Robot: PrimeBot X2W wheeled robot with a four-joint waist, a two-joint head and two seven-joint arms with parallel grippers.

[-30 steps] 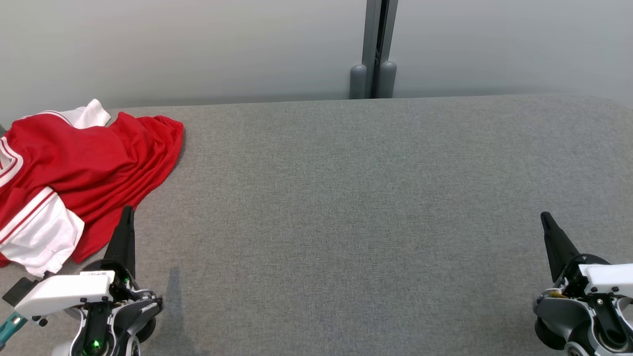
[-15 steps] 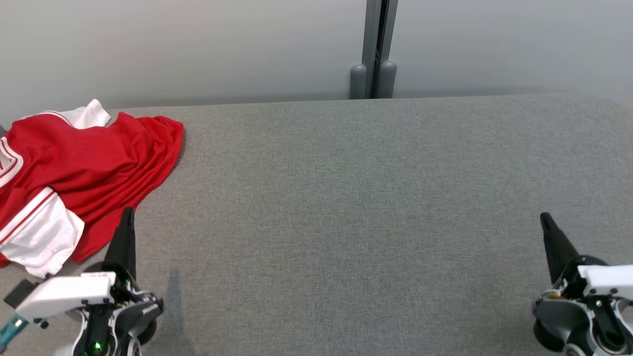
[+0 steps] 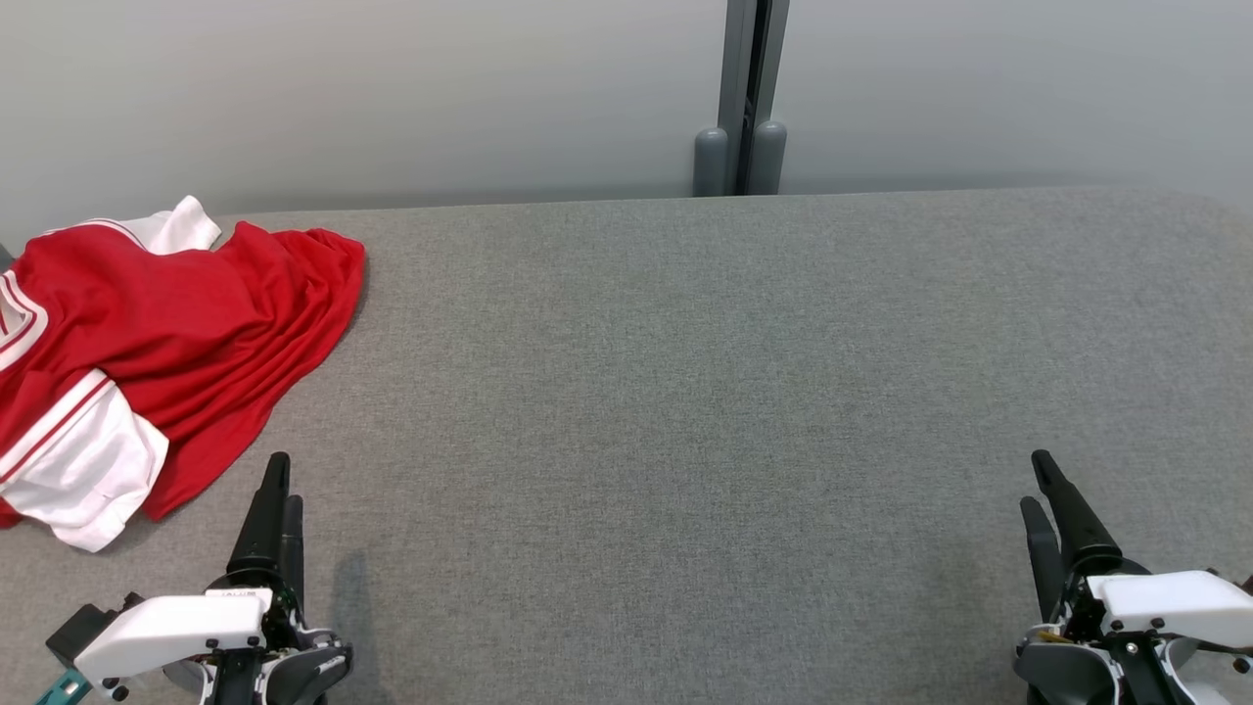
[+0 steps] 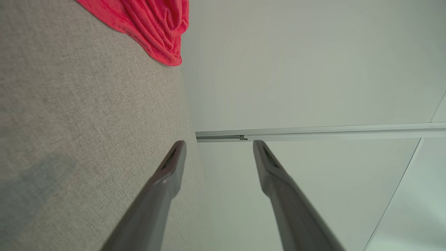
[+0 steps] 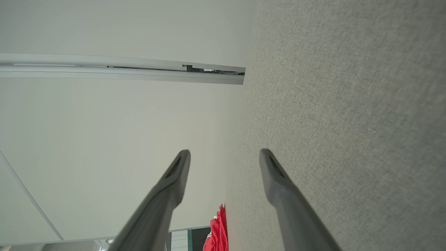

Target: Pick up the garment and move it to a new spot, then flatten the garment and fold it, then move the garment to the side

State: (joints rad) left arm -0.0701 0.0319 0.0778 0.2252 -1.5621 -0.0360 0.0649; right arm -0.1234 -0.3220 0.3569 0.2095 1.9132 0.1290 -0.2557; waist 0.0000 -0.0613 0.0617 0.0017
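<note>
Nothing is done yet: the red garment (image 3: pixel 186 323) lies crumpled upper left; left claw (image 3: pixel 286 480) and right claw (image 3: pixel 1034 480) spread apart, empty.

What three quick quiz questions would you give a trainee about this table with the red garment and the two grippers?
1. True or false: the left gripper is holding the garment.
2. Multiple choice: where on the grey table does the garment lie, seen from the head view? A, bunched up at the left side. B, spread flat in the middle. C, folded at the right edge.
3. One word: are the jaws of the right gripper open or shut?
Key: 1, false: it hovers apart from the cloth, holding nothing. 2, A. 3, open.
</note>
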